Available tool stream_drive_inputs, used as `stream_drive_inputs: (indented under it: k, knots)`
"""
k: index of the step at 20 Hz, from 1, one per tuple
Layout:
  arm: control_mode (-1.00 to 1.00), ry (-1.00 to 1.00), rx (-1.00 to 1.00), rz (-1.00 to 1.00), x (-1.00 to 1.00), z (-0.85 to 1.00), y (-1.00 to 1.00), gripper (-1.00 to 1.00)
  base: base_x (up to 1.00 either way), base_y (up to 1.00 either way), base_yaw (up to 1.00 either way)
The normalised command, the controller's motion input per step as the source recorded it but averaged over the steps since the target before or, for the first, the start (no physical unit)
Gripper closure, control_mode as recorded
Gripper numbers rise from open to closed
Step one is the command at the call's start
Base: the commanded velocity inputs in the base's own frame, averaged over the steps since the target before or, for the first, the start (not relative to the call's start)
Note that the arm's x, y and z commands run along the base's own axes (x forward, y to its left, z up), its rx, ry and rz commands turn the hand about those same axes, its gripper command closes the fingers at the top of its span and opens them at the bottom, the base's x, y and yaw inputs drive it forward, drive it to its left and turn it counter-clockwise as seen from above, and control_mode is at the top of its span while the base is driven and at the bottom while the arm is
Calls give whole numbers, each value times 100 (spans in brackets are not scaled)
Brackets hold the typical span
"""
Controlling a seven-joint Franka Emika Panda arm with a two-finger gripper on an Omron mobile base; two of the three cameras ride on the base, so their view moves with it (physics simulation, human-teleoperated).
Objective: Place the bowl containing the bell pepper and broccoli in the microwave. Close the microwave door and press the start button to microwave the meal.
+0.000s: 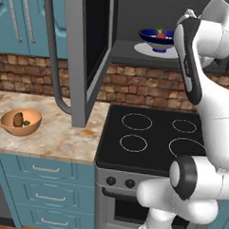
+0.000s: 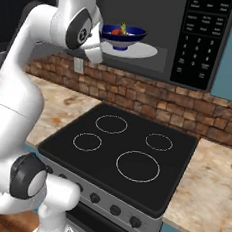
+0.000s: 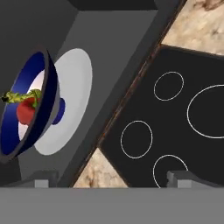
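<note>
sitting on pale round turntable (image 2: 139,51) inside large grey over-range microwave (image 2: 162,22): wide dark blue bowl, white inside (image 2: 122,35), carrying shiny red bell pepper (image 2: 116,31) and yellow-green broccoli (image 2: 123,27)
standing spread wide, gripping nothing, beside bowl: two-finger gripper (image 3: 111,179)
risking, judging from here: clipping bowl rim while backing out, tipping vegetables
hanging wide open at left: grey-framed microwave door with dark glass (image 1: 86,53); swinging arm possibly catching curved grey bar handle (image 1: 53,51), or door meeting arm
</note>
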Motion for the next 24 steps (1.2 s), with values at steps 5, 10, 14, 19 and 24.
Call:
stream_drive_inputs:
  k: [5,10,14,19,24]
  knots:
    - [-100,0,-25,23,-100,-13,18,-100,0,0,0]
    - [-100,5,-41,39,-100,0,14,-100,0,0,0]
    - [-100,10,-59,43,-100,4,42,-100,0,0,0]
    - [-100,5,-60,37,-98,12,62,-100,0,0,0]
    - [-100,0,-53,31,-79,19,52,-100,0,0,0]
